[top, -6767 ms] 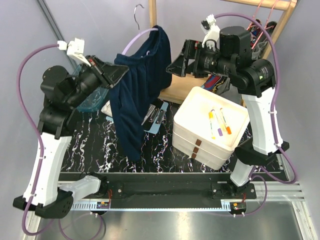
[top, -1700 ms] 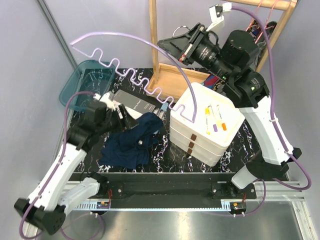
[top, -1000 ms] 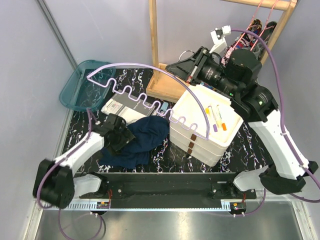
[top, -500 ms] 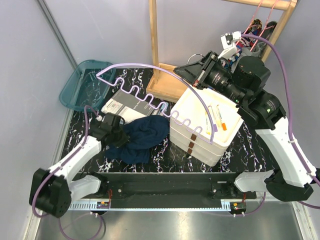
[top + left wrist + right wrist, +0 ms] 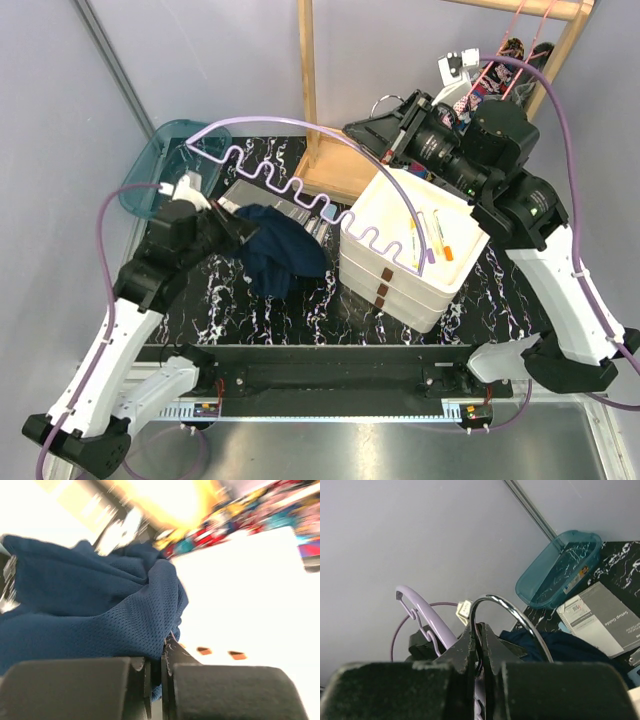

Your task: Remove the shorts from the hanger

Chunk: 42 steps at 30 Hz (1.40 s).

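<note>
Navy shorts, already off the lilac hanger being pinched in the right pincer, are being clamped in the left pincer, awaiting set-down.

The left arm and right arm are built alike: smooth white shells cover the long links, bulky black cylindrical motor housings sit at the joints, and each stands on a black base. A thin purple cable loops loosely from each arm, runs down its white shell and meets a small white connector block near the wrist. The left gripper and right gripper have blocky, matte-black fingers with squared edges
</note>
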### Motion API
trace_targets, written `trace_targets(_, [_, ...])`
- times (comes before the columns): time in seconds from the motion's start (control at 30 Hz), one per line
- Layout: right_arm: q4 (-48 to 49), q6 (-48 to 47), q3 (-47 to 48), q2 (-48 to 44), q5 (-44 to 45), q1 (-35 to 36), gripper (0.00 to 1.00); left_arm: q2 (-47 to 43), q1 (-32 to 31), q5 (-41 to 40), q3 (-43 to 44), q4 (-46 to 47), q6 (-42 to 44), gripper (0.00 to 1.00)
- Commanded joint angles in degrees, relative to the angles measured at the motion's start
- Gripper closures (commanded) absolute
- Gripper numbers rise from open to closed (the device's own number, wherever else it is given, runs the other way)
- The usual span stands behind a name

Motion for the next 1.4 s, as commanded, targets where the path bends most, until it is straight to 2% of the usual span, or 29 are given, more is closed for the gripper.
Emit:
trace_targets(0.0, [0.43, -3.87, 7.60, 1.16, 1.55, -0.37, 1.00, 3.38, 0.22, 1.40, 11.65, 9.81, 2.53, 1.00])
trace_targets(0.17, [-2.47, -3.61, 8.84, -0.76, 5.85, -0.37, 1.00, 8.84, 1.45, -0.96, 23.85, 16.13, 4.71, 1.00])
trace_targets(0.33, [-3.61, -4.49, 6.73, -3.49, 11.75, -0.37, 1.00, 13.76, 3.21, -6.60, 31.00, 24.04, 7.62, 1.00])
trace_targets(0.5, [-7.65, -5.28, 12.16, -2.01, 13.16, -0.28, 1.00, 20.18, 7.86, -10.37, 40.22, 27.99, 11.92, 1.00])
trace_targets(0.7, [-11.43, -10.20, 19.27, 0.98, 17.72, -0.28, 1.00, 25.72, 15.16, -13.19, 42.34, 34.94, 12.37, 1.00])
trace_targets(0.83, [-13.99, -17.57, 25.70, 5.10, 21.06, -0.37, 1.00, 30.81, 19.99, -11.35, 44.01, 39.08, 11.32, 1.00])
trace_targets(0.97, [-14.08, -21.71, 28.52, 7.22, 25.11, -0.45, 1.00, 37.74, 25.87, -8.37, 46.99, 42.24, 6.32, 1.00])
trace_targets(1.2, [-13.12, -25.85, 30.80, 10.74, 25.91, -2.38, 1.00, 47.77, 31.42, -7.57, 53.06, 42.86, 5.60, 1.00])
trace_targets(1.37, [-12.94, -27.17, 33.53, 14.08, 24.15, -4.41, 1.00, 53.13, 33.45, -9.06, 51.49, 44.44, 4.20, 1.00])
